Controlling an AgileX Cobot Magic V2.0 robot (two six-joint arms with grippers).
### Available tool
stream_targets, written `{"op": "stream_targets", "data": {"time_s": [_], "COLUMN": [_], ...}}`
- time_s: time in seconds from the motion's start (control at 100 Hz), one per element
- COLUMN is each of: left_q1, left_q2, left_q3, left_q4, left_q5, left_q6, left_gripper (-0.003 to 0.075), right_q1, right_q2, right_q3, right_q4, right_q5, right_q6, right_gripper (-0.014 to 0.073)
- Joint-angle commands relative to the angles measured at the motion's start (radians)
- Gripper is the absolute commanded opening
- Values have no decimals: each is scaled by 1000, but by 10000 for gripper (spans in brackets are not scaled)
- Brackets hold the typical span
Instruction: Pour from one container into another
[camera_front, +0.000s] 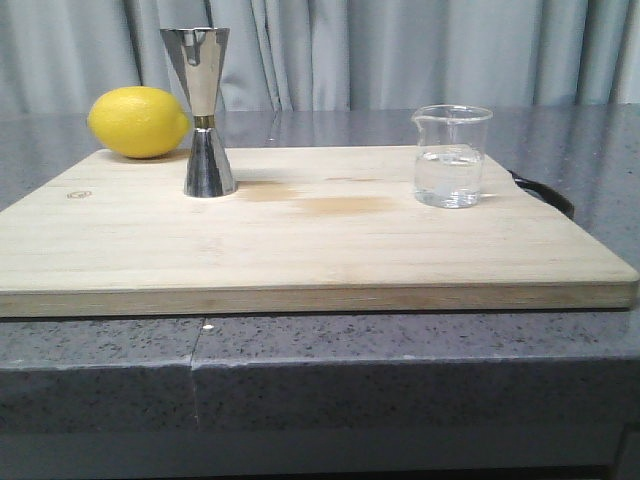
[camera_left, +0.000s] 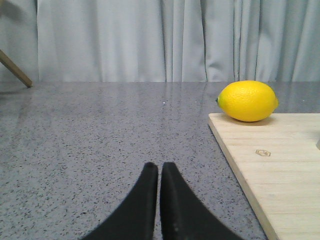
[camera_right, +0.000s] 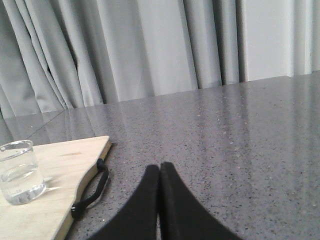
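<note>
1. Scene: a wooden cutting board lies on the grey counter. In the front view, the glass beaker stands upright at about 2 o'clock from the board's middle and the metal hourglass cup at about 10 o'clock, well apart from it. A lemon sits at the far left corner, just beside the cup.
2. Beaker state: some clear liquid is seen in the lower part; the pouring lip points toward the cup side.
3. End effectors: the left end effector is seen with fingers pressed together, empty, over bare counter off the board's left edge. The right end effector is likewise closed and empty, over the counter off the board's right edge, the beaker near it. Neither appears in the front view.
4. Step judged in hand: the reach for the beaker, nothing grasped yet. The right arm is judged the better choice, being nearer.
5. Doing it well: fingers are to be spread before the approach; the beaker is best taken from the side at mid-height, above the liquid line, with the lip kept free and facing the cup.
6. Risks: thin glass is likely slippery, so a firm level grip is needed. The cup's narrow waist makes it easy to tip; the black strap at the board's edge is to be avoided.
</note>
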Motion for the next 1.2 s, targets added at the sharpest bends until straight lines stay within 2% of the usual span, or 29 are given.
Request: {"op": "stream_targets", "data": {"time_s": [0.0, 0.96, 1.11, 1.19], "left_q1": [4, 4, 4, 4], "left_q2": [-25, -25, -25, -25], "left_q3": [37, 37, 32, 9], "left_q4": [-3, -3, -8, -14], "left_q5": [-74, -86, -129, -127], "left_q6": [-2, -2, -2, -2], "left_gripper": [-19, -19, -19, -19], "right_q1": [-1, -1, -1, -1], "right_q2": [-18, -18, -18, -18], "right_q3": [25, 25, 25, 5], "right_q4": [1, -53, -53, -36], "right_q5": [-77, -77, -160, -155], "right_q6": [-10, -10, -10, -7], "right_gripper": [-67, -67, -67, -67]}}
